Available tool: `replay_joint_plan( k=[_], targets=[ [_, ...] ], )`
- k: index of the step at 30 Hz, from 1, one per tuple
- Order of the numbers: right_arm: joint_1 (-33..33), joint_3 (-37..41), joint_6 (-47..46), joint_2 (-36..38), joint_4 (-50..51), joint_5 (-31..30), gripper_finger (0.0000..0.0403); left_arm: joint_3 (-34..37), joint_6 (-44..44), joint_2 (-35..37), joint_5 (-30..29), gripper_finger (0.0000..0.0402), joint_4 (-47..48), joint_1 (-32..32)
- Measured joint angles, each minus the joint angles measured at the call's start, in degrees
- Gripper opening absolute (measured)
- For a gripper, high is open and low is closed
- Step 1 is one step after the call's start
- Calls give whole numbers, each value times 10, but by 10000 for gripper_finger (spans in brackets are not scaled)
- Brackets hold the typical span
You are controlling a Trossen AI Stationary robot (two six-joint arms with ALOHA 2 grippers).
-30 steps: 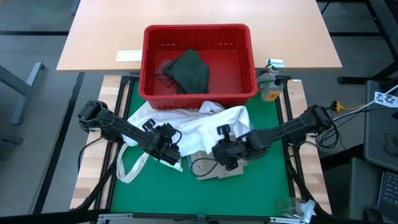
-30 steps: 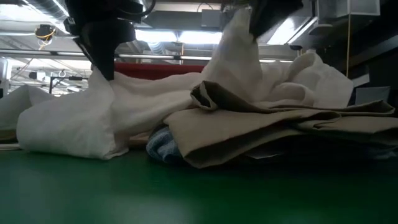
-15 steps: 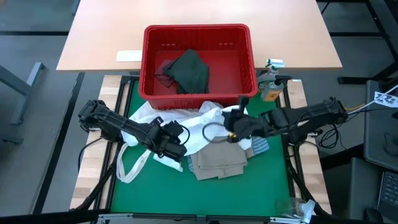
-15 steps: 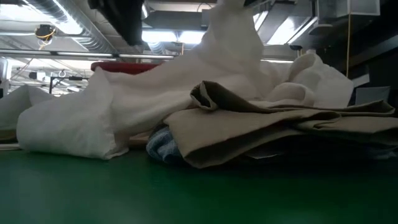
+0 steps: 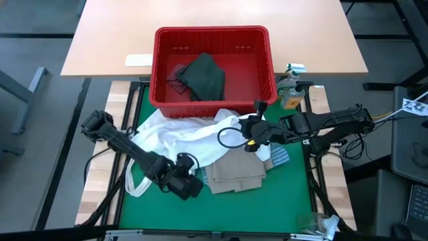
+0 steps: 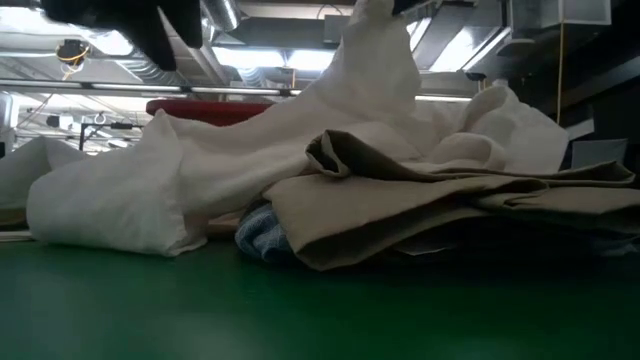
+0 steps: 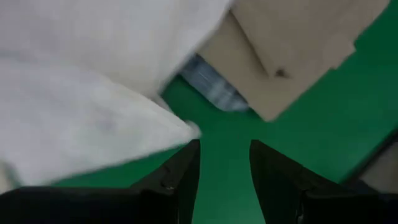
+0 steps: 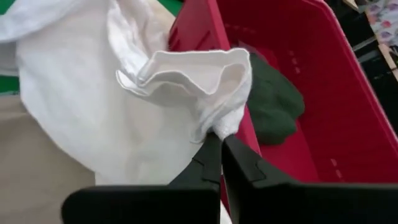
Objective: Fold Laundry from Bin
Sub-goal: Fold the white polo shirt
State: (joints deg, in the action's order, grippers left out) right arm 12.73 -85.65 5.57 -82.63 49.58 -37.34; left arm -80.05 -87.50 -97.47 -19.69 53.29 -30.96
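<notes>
Green desk [image 5: 227,207] centre frame: white shirt [image 5: 180,137] pinched at edge by right hand [image 5: 249,139], lifted beside bin [image 5: 212,100]. Left hand [image 5: 188,182] parted, empty, lower left. Spreading step judged underway; opposite edge needs gripping next.

Legible text, labels, brands, numbers, signs: none can be read on any item in any view.

A light wooden tabletop [image 5: 214,17] stands behind the green mat [image 5: 267,207] — grey floor [image 5: 33,134] around.
</notes>
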Motion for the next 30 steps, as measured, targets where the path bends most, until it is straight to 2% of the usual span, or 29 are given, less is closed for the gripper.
replay_joint_plan(
  k=[4, 8, 15, 19, 24, 30],
  targets=[
    [0, 0, 11, 0, 0, 26, 2, 40, -29, 0, 0, 134, -65, -14],
    [0, 0, 23, 0, 0, 35, 2, 72, -30, 0, 34, 134, -99, -18],
    [0, 0, 25, 0, 0, 35, 2, 103, -41, 0, 27, 134, -106, -17],
    [0, 0, 25, 0, 0, 35, 3, 116, -94, 0, 4, 134, -107, -16],
    [0, 0, 25, 0, 0, 35, 4, 125, -139, 0, 3, 134, -109, -7],
    [0, 0, 25, 0, 0, 35, 5, 136, -140, -6, 2, 134, -120, 9]
  ],
)
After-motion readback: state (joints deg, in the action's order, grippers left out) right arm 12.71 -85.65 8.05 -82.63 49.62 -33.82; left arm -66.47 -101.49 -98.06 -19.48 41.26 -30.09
